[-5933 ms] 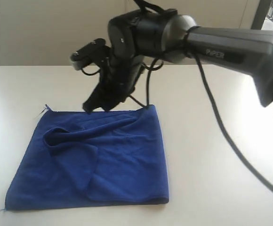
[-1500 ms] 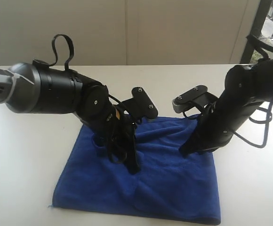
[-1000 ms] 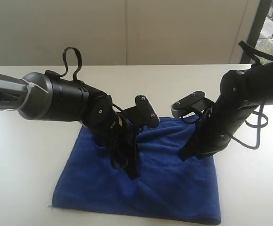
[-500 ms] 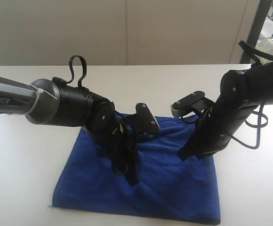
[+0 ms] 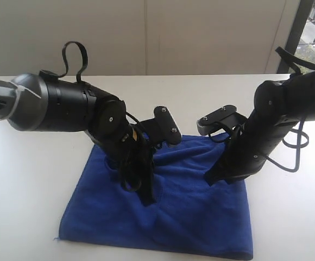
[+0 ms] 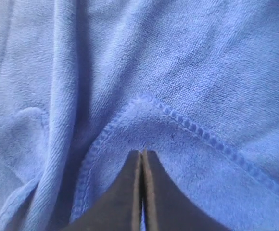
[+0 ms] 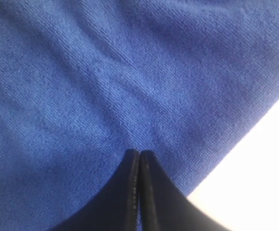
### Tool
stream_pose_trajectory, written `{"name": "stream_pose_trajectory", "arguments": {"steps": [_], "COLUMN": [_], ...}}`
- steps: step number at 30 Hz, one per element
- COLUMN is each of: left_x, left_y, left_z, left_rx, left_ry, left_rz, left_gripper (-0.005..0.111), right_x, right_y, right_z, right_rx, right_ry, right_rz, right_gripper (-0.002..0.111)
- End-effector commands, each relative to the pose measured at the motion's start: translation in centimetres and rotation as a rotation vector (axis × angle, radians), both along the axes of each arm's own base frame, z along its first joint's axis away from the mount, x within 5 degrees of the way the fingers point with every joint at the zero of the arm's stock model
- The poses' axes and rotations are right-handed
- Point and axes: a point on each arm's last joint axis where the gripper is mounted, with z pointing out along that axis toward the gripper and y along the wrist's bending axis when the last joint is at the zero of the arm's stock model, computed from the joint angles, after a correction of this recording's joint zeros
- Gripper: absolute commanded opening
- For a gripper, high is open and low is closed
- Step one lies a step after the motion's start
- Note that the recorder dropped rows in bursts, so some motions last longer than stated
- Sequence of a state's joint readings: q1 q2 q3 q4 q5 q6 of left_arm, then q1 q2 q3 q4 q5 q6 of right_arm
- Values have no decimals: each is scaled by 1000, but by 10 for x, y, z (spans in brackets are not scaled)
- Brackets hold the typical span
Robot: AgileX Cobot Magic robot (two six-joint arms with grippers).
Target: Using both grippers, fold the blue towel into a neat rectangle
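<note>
The blue towel [image 5: 201, 217] lies spread on the white table [image 5: 32, 179], rumpled along its far edge. My left gripper [image 5: 146, 198] points down at the towel's middle left. In the left wrist view its jaws [image 6: 143, 152] are shut, their tips above a hemmed flap of the towel [image 6: 202, 72]. My right gripper [image 5: 212, 178] presses down near the towel's right side. In the right wrist view it [image 7: 139, 153] is shut on the cloth [image 7: 82, 72] close to the towel's edge, with creases running toward its tips. No white label shows.
Bare white table [image 7: 259, 159] lies right beside the towel's edge by the right gripper. A pale wall stands behind the table. Loose black cables [image 5: 73, 54] loop off both arms, and the two arms stand close over the towel.
The left jaws are shut above the towel flap, and the left arm has moved well to the right over the towel with its tip lower. The right arm has moved sideways and down, and its jaws have shut.
</note>
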State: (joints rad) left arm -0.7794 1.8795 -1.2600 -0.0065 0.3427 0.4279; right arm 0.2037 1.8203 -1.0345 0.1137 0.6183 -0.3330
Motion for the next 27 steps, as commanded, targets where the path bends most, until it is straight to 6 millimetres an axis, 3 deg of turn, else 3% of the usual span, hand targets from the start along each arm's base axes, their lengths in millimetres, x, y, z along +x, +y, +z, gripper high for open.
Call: {"name": "stream_pose_trajectory", "arguments": {"steps": [1,4,10,12,15,17,19,23,27], "left_x": [-6,-7,-13,-14,-15,-15,-14,-9,-3], "left_y": [6,6,-9,-11,-12,-14,-15,-18,-18], "left_z": [12,12,17,17,13,7,-2,-18,-21], "left_rx": [33,22,-166,-194,-195,-204,-196,-188,-179], "left_ry": [12,22,123,145,177,217,247,247,165], "left_rz": [-16,-5,110,134,151,183,220,245,217], "left_gripper": [0,0,3,14,40,50,50,39,36], "right_x": [0,0,0,0,1,1,1,0,0], "right_y": [-2,-2,-2,-2,-2,-1,-1,-2,-2], "right_z": [1,1,1,1,1,1,1,1,1], "right_rx": [1,0,1,1,2,5,5,4,4], "right_ry": [3,7,8,8,0,-1,-1,9,9], "right_rz": [-6,-6,-7,-7,-8,-10,-10,-9,-9], "right_gripper": [0,0,0,0,0,0,0,0,0]}}
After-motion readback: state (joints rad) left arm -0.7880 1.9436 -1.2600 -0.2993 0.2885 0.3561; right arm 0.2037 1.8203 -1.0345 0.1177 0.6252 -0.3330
